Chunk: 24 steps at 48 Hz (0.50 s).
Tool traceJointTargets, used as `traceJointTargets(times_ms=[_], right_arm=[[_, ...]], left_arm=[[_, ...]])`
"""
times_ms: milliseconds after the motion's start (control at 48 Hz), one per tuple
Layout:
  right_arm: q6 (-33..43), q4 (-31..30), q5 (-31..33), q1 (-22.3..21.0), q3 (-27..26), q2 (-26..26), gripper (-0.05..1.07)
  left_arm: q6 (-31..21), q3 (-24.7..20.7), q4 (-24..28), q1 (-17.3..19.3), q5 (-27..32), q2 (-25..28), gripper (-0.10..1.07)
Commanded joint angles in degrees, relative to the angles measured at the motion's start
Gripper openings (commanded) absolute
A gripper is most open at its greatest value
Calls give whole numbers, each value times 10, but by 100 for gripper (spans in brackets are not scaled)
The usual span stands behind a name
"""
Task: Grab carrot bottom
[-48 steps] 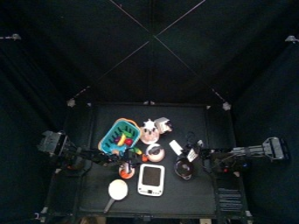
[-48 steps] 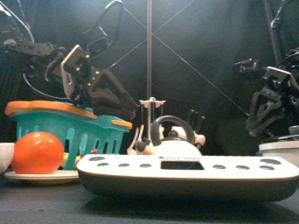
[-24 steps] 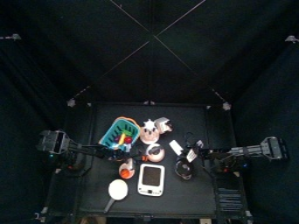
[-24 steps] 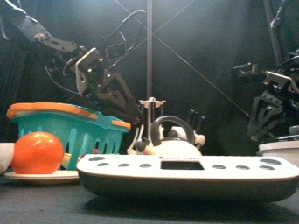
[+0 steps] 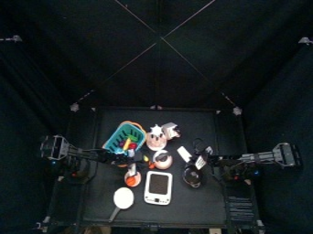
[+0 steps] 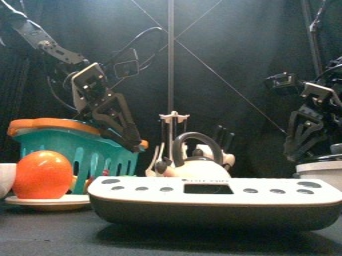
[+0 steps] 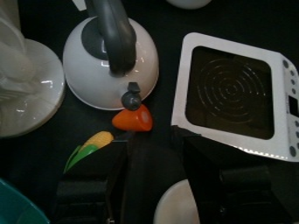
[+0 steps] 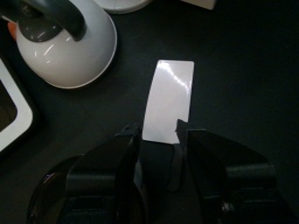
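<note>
Left wrist view shows the carrot bottom [image 7: 133,118] lying on the dark surface just beside the white kettle [image 7: 103,63], between it and the white induction cooktop, with a yellow-green piece [image 7: 90,149] near. The left gripper [image 7: 149,156] hovers above, jaws wide apart and empty. The stub looks light, hard and smooth, so pinching across its thicker middle seems safest. The right gripper [image 8: 162,144] idles open over a white knife [image 8: 165,96].

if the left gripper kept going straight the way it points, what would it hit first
Probably the carrot bottom: in the wrist view it lies just past the open left gripper, in line with the gap and beside the kettle. Depth is unclear, so the bare table could come first.
</note>
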Motion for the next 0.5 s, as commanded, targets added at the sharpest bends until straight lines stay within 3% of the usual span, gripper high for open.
traceJointTargets(times_ms=[0, 188, 333, 479], right_arm=[[-1, -3, -3, -1, -8, -2, 77], [-1, -1, -3, -1, -8, -2, 77], [-1, -4, -3, -2, -9, -2, 77], [-1, -4, -3, -3, -10, -2, 77]], left_arm=[[-2, 3, 9, 11, -2, -15, 80], [-1, 33, 26, 46, -4, -51, 80], [-1, 25, 38, 45, -14, -51, 80], [-1, -10, 40, 19, -18, -11, 80]])
